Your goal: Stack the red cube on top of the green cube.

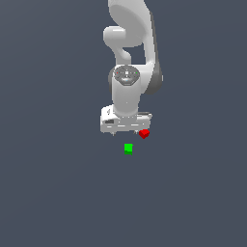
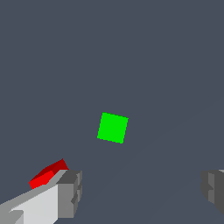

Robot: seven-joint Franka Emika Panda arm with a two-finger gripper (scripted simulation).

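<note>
Two cubes, neither stacked. My gripper (image 2: 140,188): jaws spread wide, nothing between them. Red cube (image 2: 47,173): outside one finger (image 2: 70,192), tilted, contact unclear. Green cube (image 2: 112,127): below my open jaws, bare. Remaining, my judgement: grasp, lift, place.

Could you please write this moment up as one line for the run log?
gripper: open, empty | red cube: beside one finger, outside the jaws | green cube: alone, apart from red | stack: not done
</note>
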